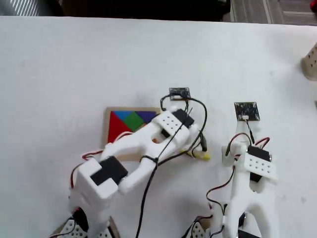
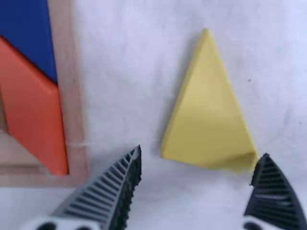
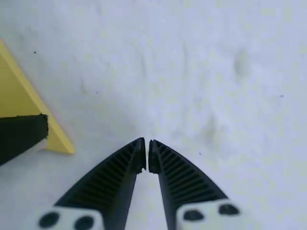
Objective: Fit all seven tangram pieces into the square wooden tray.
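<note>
The white table (image 1: 59,64) takes up most of the high view. At its far right edge stands a beige perforated object (image 1: 311,62).

The left arm (image 1: 143,148) stretches slantwise over the square wooden tray (image 1: 106,126) and hides much of its near and right side. The right arm (image 1: 250,193) stands well apart from the tray, over bare table. A black cable (image 1: 148,188) trails down across the left arm.

In the uncovered part of the tray, a red piece (image 1: 117,126), a green piece (image 1: 132,119) and a blue piece (image 1: 147,115) lie flat and touching. The left wrist view looks under the arm to the tray's rim (image 2: 67,72). There the blue piece (image 2: 26,33) meets an orange piece (image 2: 31,110), with a patch of bare tray floor beside the orange one.

The yellow triangle (image 2: 208,110) lies flat on the table outside the tray, near its rim but apart from it. In the high view only a sliver of it (image 1: 202,155) peeks out past the wrist.

The left gripper (image 2: 200,154) has its jaws spread wide, one fingertip at each end of the triangle's short edge (whether they touch it is unclear). The right wrist view shows a corner of the triangle (image 3: 19,100) with a dark finger (image 3: 21,136) of the left gripper across it. The right gripper (image 3: 147,143) sits just beside that corner, its jaws pressed together on nothing.

A small circuit board (image 1: 179,92) sits at the tip of the left arm, and another (image 1: 246,111) at the tip of the right.
</note>
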Tool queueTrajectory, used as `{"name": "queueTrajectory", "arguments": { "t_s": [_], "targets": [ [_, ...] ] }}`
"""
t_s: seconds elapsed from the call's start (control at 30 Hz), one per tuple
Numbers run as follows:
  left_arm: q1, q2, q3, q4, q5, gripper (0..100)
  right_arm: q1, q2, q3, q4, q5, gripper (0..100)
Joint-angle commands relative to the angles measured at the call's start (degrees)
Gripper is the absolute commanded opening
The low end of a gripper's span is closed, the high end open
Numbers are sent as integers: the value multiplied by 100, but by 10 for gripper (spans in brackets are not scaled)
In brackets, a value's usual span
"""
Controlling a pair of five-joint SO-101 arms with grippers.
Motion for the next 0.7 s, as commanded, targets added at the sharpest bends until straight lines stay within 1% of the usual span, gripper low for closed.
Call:
{"name": "queueTrajectory", "arguments": {
  "t_s": [0.0, 0.13, 0.27, 0.33, 0.43, 0.67],
  "targets": [
    [48, -40, -53, -369, 70, 358, -57, -110, -35, -84, 97, 24],
    [48, 549, -132, -818, 70, 359, -57, -110, -35, -84, 97, 24],
    [48, 673, -457, -580, 79, 358, -57, -110, -35, -75, 97, 24],
    [48, 664, -440, -589, 97, 358, -57, -110, -35, -75, 97, 24],
    [48, 655, -448, -536, 316, 358, -57, -110, -35, -75, 97, 24],
    [75, 646, -484, -352, 325, 358, -57, -110, -35, -75, 97, 24]
  ]
}}
